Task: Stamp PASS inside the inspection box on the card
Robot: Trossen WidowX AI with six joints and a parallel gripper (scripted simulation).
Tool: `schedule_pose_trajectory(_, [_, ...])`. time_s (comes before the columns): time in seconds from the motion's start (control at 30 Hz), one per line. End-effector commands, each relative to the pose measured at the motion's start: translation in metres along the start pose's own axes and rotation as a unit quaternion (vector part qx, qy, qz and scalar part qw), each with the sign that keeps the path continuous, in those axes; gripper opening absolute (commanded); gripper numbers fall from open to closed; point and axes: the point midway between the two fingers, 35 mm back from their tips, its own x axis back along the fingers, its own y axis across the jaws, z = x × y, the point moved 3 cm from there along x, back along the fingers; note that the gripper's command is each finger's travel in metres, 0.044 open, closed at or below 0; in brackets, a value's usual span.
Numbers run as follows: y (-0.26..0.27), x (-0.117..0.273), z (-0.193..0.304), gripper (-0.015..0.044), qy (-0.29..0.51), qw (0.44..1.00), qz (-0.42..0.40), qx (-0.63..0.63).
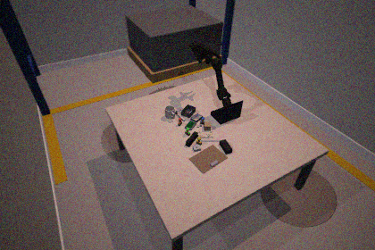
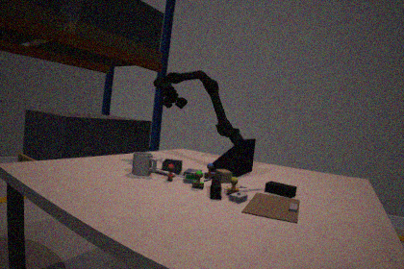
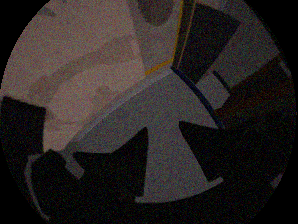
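Observation:
My gripper (image 1: 202, 61) (image 2: 174, 104) (image 3: 162, 127) is partly open and empty, high above the table's back part, away from the objects. Small knobbed pieces that look like stamps stand on the table: one red (image 1: 179, 121) (image 2: 170, 172), one green (image 1: 187, 131) (image 2: 198, 180), one yellow (image 1: 199, 140) (image 2: 234, 185) and one blue (image 1: 203, 120) (image 2: 211, 169). Their lettering is too small to read. A dark box (image 1: 188, 111) lies behind them; I cannot tell whether it is the pad. The card and its box cannot be made out for certain.
A grey mug (image 1: 170, 112) (image 2: 140, 163) stands left of the group. Black blocks (image 1: 192, 138) (image 1: 226, 146) (image 2: 215, 190) (image 2: 280, 189) lie near a brown sheet (image 1: 205, 157) (image 2: 269, 207) bearing a small pale piece. A tan block (image 1: 207, 126) (image 2: 223, 175) lies near the arm's base.

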Motion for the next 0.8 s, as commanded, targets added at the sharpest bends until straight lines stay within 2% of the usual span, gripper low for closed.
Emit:
schedule_pose_trajectory(0.0, [0.012, 0.005, -0.07, 0.0223, -0.083, 0.996, -0.011, 0.005])
schedule_pose_trajectory(0.2, [0.033, 0.033, -0.144, 0.0223, -0.178, 0.984, -0.024, 0.015])
schedule_pose_trajectory(0.43, [0.067, 0.09, -0.217, 0.0223, -0.285, 0.958, -0.042, 0.022])
schedule_pose_trajectory(0.77, [0.14, 0.181, -0.285, 0.0223, -0.382, 0.918, -0.11, -0.002])
